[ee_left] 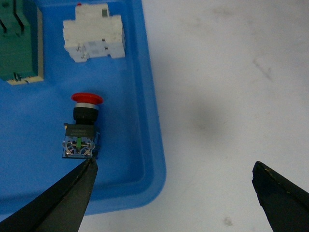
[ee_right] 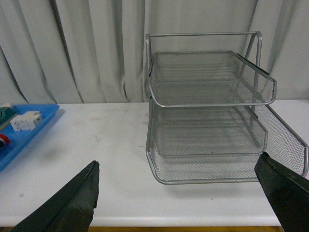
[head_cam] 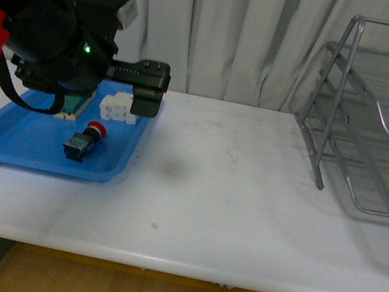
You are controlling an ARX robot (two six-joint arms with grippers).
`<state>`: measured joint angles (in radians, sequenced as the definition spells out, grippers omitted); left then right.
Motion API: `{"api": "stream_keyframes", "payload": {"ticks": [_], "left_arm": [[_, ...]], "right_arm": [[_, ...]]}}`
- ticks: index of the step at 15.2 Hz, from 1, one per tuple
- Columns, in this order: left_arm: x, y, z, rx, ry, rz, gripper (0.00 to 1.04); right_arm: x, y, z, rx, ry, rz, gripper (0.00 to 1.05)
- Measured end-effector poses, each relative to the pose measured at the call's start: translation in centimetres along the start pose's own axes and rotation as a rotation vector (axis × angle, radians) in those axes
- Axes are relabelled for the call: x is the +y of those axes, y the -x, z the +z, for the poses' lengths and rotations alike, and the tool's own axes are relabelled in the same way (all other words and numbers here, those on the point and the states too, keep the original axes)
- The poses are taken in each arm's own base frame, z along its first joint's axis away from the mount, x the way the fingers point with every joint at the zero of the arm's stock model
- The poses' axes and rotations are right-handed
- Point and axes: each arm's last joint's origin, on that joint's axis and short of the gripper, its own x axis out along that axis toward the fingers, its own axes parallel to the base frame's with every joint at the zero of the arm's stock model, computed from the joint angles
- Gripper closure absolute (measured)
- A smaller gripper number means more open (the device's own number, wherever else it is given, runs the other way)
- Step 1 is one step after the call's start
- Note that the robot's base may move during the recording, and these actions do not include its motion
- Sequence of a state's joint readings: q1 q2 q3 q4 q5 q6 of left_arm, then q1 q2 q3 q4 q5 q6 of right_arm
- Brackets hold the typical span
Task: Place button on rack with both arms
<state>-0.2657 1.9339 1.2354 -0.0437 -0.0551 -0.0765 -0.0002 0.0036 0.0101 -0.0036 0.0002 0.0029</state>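
In glossy blue tray [head_cam: 2,145], red-capped blocky button [head_cam: 82,142], both pincers spread, wire-mesh rack [head_cam: 376,123].

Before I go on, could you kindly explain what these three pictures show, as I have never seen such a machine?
It is a robot with two arms. One picture looks forward from its body; the other two come from cameras on its wrists. The left arm hangs over a blue tray holding a red-capped button, a white switch and a green switch. Its gripper is open, jaws wide, holding nothing. The right gripper, also open and empty, faces a wire rack on the white table.
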Motion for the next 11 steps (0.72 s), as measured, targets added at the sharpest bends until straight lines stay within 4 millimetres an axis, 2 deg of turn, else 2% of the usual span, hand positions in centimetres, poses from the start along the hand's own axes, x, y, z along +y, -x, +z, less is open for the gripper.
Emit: {"api": "stream_keyframes", "payload": {"ticks": [2, 5, 7, 11], "left_arm": [[1.7, -2.9, -1.0, 0.068, 0.001, 0.039, 0.07], [4.4, -5.1, -2.6, 0.144, 0.045, 0.069, 0.07], [4.8, -7.0, -3.1, 0.152, 0.068, 0.062, 0.07], [5.7, -8.9, -1.6, 0.040, 0.018, 0.110, 0.07]], "right_arm": [[0.0, 0.0, 0.0, 0.000, 0.000, 0.000, 0.06], [0.0, 0.0, 0.0, 0.000, 0.000, 0.000, 0.06], [0.0, 0.0, 0.0, 0.000, 0.000, 0.000, 0.06], [0.0, 0.0, 0.0, 0.000, 0.000, 0.000, 0.06]]}}
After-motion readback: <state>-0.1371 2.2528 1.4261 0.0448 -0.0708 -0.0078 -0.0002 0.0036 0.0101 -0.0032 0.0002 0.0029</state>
